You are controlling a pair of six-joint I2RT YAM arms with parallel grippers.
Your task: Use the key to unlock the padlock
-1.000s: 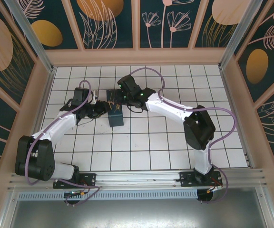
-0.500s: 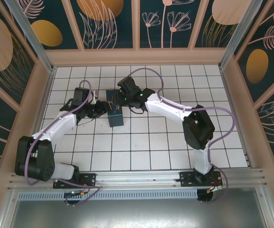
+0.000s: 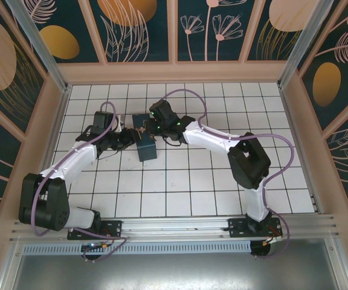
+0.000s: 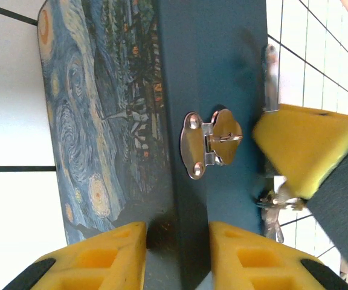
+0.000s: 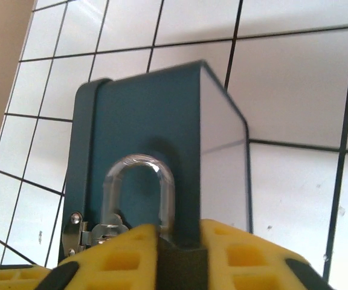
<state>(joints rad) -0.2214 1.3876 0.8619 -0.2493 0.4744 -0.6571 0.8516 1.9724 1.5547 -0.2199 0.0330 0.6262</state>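
Right pincer [image 5: 179, 257] closed on the padlock [image 5: 167, 199] body, just beside the starry-night box [image 4: 101, 121] on the counter [image 3: 192, 181], left pincer [image 4: 177, 241] clamped across the box edge — best hold the lock steady, keyhole end free for straight insertion — no twisting.

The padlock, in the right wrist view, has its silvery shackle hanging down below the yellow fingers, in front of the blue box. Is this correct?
Not quite. The right wrist view shows the silvery shackle of the padlock arching up above the yellow fingers of the right gripper, not hanging below them. It is in front of the blue box, as you say.
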